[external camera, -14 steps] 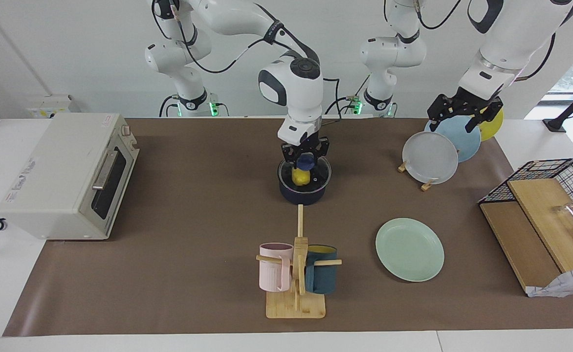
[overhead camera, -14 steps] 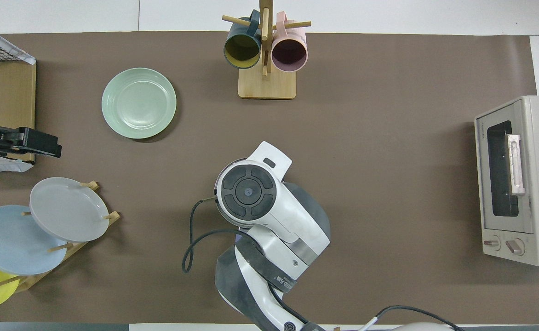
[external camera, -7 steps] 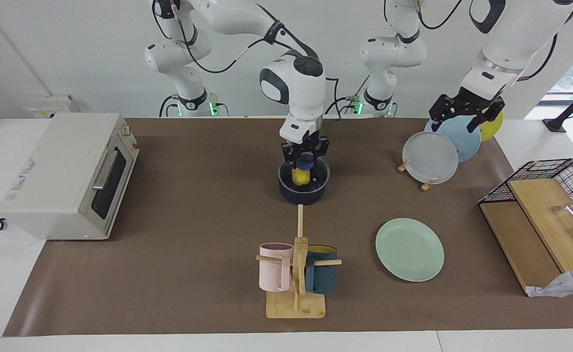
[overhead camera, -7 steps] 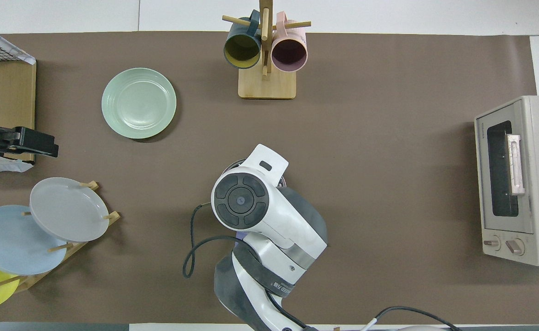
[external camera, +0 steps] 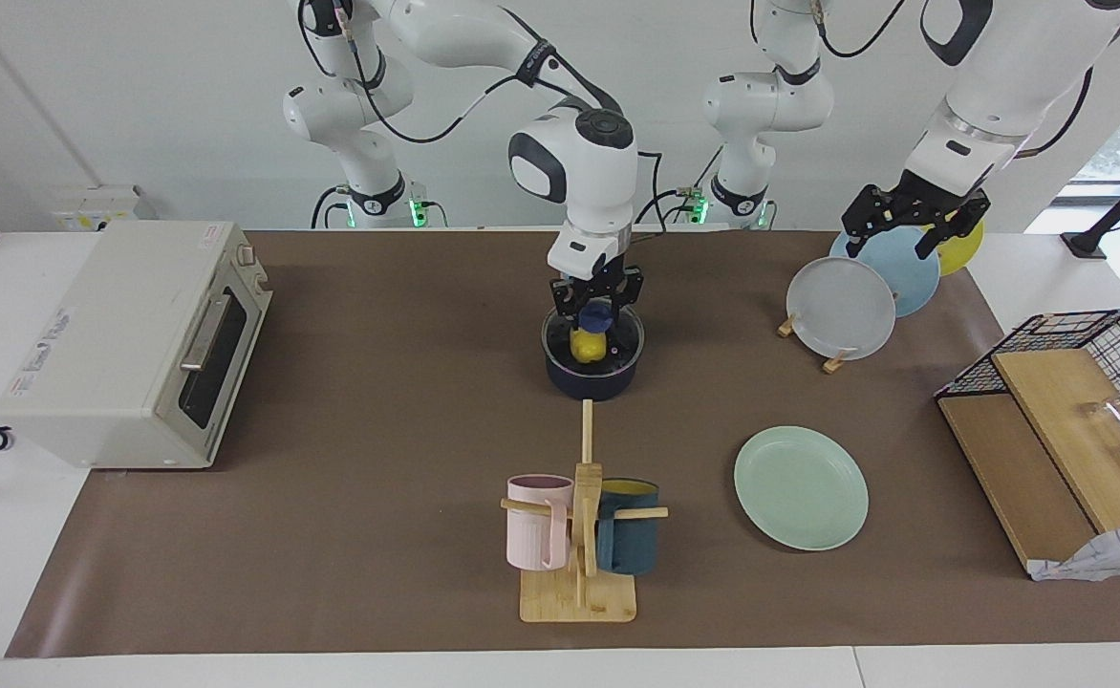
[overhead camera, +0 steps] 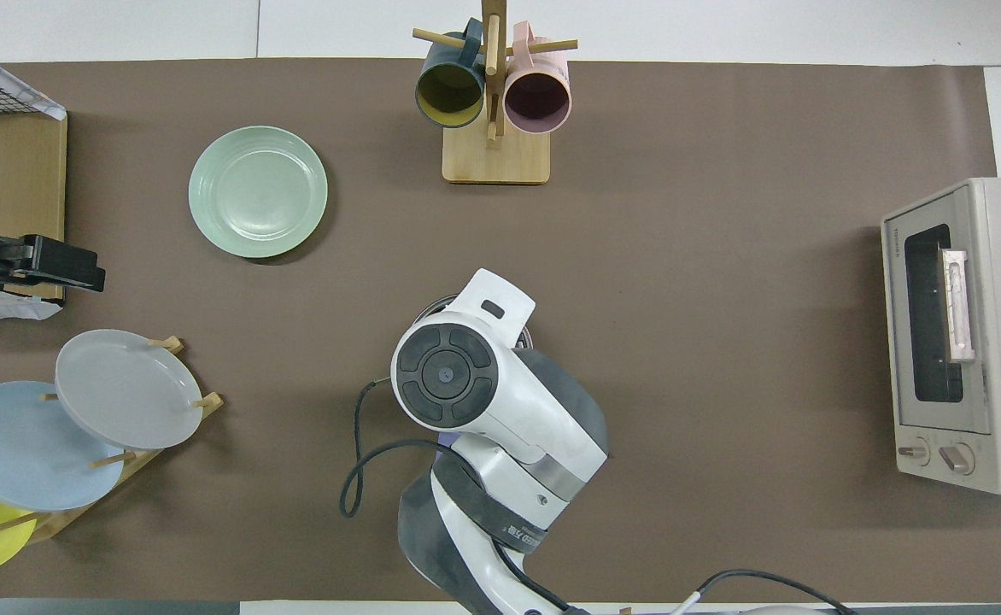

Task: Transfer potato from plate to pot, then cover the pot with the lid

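The dark navy pot (external camera: 591, 380) stands mid-table with the glass lid (external camera: 627, 336) lying on its rim. Through the glass I see the yellow potato (external camera: 587, 347) inside the pot. My right gripper (external camera: 596, 308) points straight down at the lid's dark blue knob (external camera: 597, 314), its links on either side of it. In the overhead view the right arm covers the pot; only a sliver of lid (overhead camera: 430, 307) shows. The mint-green plate (external camera: 801, 487) (overhead camera: 258, 191) lies bare toward the left arm's end. My left gripper (external camera: 911, 227) (overhead camera: 82, 272) hangs open over the plate rack, holding nothing.
A wooden rack with grey, light-blue and yellow plates (external camera: 842, 308) stands under the left gripper. A mug tree (external camera: 581, 535) with pink and teal mugs is farther from the robots than the pot. A toaster oven (external camera: 130, 344) and a wire basket with boards (external camera: 1066, 430) sit at the table's ends.
The right arm's wrist has shifted a little while its gripper stays at the lid's knob. The left gripper has hardly moved over the plate rack.
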`<control>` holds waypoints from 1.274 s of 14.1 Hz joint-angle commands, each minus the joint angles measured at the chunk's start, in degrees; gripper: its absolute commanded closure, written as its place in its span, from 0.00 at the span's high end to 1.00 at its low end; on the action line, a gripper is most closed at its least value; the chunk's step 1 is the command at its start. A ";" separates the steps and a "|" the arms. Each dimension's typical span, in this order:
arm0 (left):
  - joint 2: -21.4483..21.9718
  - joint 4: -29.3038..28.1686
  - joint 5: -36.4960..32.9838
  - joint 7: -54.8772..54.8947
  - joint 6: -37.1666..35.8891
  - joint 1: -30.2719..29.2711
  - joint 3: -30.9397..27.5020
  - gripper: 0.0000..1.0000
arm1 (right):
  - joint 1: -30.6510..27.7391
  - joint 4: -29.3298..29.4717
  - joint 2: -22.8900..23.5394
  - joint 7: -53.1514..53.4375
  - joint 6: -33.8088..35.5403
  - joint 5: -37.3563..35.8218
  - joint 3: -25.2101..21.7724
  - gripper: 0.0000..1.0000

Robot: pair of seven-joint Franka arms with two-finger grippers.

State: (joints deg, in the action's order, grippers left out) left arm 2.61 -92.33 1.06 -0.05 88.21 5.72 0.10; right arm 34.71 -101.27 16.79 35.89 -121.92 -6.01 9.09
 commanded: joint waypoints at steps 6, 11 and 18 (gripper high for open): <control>0.90 -0.39 -1.14 -0.03 -0.15 -0.01 -0.01 1.00 | -0.69 -0.78 -1.05 -0.21 0.10 -0.58 -0.22 1.00; 0.90 -0.39 -1.14 -0.03 -0.15 -0.01 -0.01 1.00 | -4.55 6.86 -1.49 0.32 7.82 -0.05 -0.39 1.00; 0.82 -0.39 -1.14 -0.12 -0.15 -0.01 -0.01 1.00 | -21.94 8.11 -10.71 -3.70 22.76 0.38 -0.48 1.00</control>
State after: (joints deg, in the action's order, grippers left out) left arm 2.61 -92.33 1.06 -0.05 88.21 5.72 0.10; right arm 17.75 -91.94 9.62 35.05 -102.46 -6.01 7.72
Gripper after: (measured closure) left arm 0.000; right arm 0.000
